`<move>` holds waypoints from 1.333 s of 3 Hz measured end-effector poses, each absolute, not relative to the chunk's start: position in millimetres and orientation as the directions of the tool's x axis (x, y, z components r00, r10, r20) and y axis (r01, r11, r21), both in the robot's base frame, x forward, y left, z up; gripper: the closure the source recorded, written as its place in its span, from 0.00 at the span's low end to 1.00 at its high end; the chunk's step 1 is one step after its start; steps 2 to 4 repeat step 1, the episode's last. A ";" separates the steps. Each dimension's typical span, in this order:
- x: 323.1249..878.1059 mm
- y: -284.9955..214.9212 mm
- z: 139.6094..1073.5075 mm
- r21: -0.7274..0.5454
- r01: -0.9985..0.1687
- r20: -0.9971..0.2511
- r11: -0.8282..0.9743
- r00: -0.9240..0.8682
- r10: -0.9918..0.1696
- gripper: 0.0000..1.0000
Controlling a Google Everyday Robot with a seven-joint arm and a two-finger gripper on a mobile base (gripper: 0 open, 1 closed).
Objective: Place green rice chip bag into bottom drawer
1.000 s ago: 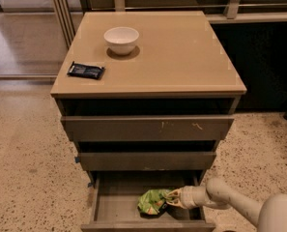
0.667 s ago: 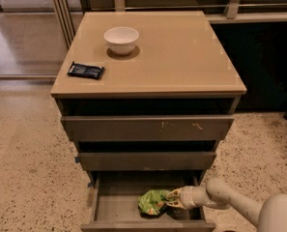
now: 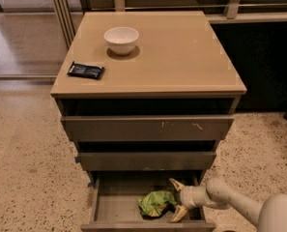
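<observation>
the green rice chip bag (image 3: pixel 155 203) is lying crumpled on the grey floor of the bottom drawer (image 3: pixel 116 204), which is standing pulled out at the foot of the desk (image 3: pixel 181 57). the bag is sitting right of the drawer's middle, nearer the front lip than the back, with bare drawer floor showing to its left.

the gripper (image 3: pixel 176 199) is reaching into the same drawer from the right, at the end of a pale arm (image 3: pixel 230 202) that is coming in from the lower right corner. its two fingers (image 3: pixel 175 183) are spreading wide apart, one pointing toward the back of the drawer and the other toward the front lip, so the gripper is released and is not clamping anything. the right edge of the bag is lying in the gap between the fingers; whether either finger is touching the foil is not clear.

above, the middle drawer (image 3: pixel 148 161) is sticking out a little, and the top drawer (image 3: pixel 148 128), whose front is showing pale scratch marks, is jutting out slightly further. on the desk top a white bowl (image 3: pixel 121 39) is standing near the back left, and a small flat dark packet (image 3: pixel 86 70) is lying near the left front edge, well apart from the bowl. a speckled floor (image 3: pixel 27 168) is surrounding the desk.
</observation>
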State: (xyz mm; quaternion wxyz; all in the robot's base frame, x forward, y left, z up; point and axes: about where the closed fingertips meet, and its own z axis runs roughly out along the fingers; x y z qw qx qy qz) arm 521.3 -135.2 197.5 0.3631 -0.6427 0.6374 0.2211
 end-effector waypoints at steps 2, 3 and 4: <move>521.3 -135.1 197.5 -0.185 -0.980 -0.747 0.076 0.090 -0.659 0.00; 521.3 -135.1 197.5 -0.185 -0.980 -0.747 0.076 0.090 -0.659 0.00; 521.3 -135.1 197.5 -0.185 -0.980 -0.747 0.076 0.090 -0.659 0.00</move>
